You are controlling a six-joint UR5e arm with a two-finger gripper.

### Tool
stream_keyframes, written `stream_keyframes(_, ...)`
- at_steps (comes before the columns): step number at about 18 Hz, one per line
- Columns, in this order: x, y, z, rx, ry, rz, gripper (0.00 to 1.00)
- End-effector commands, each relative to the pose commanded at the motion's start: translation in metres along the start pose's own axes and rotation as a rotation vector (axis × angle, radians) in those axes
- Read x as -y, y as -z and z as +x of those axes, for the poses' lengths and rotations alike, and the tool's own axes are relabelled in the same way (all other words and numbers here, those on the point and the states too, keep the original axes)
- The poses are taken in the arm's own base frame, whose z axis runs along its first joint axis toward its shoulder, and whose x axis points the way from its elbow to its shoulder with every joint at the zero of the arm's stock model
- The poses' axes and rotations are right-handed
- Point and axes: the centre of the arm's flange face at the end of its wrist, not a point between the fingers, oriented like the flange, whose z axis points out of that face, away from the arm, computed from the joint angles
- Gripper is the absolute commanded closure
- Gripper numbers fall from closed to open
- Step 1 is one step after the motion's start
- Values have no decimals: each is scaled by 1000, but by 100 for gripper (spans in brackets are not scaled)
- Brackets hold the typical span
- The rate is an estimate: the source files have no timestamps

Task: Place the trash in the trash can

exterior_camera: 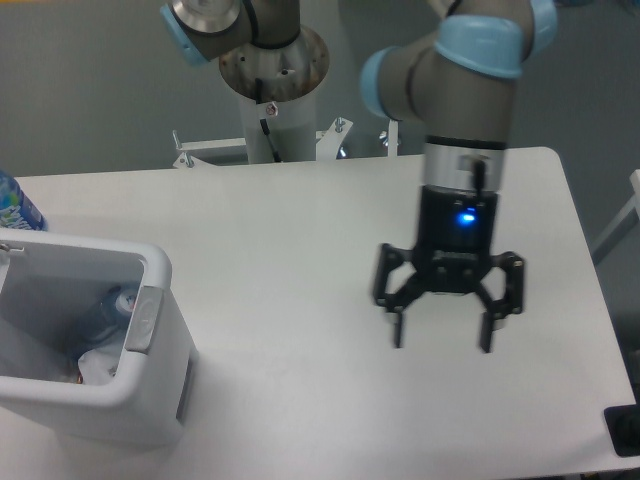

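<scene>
- White plastic is seen well to the left of the gripper: the trash can, at the table's near corner.
- A clear bottle and a white wrapper are seen inside it.
- The gripper's fingers are spread wide; nothing is held.
- The task is judged essentially done; no trash is seen left on the table.

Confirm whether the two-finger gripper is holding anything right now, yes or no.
No: the black two-finger gripper hangs open above the bare white table, with nothing between its fingers.
</scene>
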Motion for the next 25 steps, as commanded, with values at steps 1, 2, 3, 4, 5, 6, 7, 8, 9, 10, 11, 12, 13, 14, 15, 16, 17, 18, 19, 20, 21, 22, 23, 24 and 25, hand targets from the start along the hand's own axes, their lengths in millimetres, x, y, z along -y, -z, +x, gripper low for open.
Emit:
stream_keyframes(1,-10,-2,-11,19,-11,-26,0)
stream_keyframes(2,-21,-1,-22,31,-12,-44,0)
stream_keyframes(3,-27,4,-34,42,-11,-49,0)
stream_keyframes(4,-31,5,-37,42,-13,-54,0)
stream_keyframes(5,-34,4,-36,37,-22,-67,0)
stream_keyframes(6,-37,0,-35,26,-40,-83,0)
stream_keyframes(7,-42,-6,-34,11,-70,-106,0)
stream_keyframes(8,-46,-10,-34,13,-104,-138,0)
stream_keyframes(9,-50,-11,-37,41,-129,-184,0)
stream_keyframes(10,-55,-12,-40,81,-138,-229,0)
stream_keyframes(11,-58,-15,-42,106,-143,-262,0)
stream_keyframes(12,-59,-18,-42,115,-146,-277,0)
stream_keyframes(13,-61,-21,-41,116,-152,-285,0)
stream_keyframes(14,-61,-21,-43,134,-159,-305,0)
stream_keyframes(15,-64,-22,-45,166,-175,-353,0)
stream_keyframes(16,-65,-26,-42,164,-206,-395,0)
stream_keyframes(17,-61,-28,-33,144,-262,-410,0)
stream_keyframes(18,-62,-31,-28,113,-322,-435,0)
stream_keyframes(19,-63,-32,-25,89,-367,-459,0)
stream_keyframes(20,-66,-32,-25,61,-400,-496,0)
stream_keyframes(21,-69,-32,-26,37,-428,-535,0)
stream_keyframes(22,-71,-30,-25,16,-453,-573,0)
stream_keyframes(23,-70,-30,-22,2,-473,-597,0)
stream_keyframes(24,-68,-33,-16,2,-487,-609,0)
stream_keyframes(25,-67,-35,-13,6,-496,-619,0)
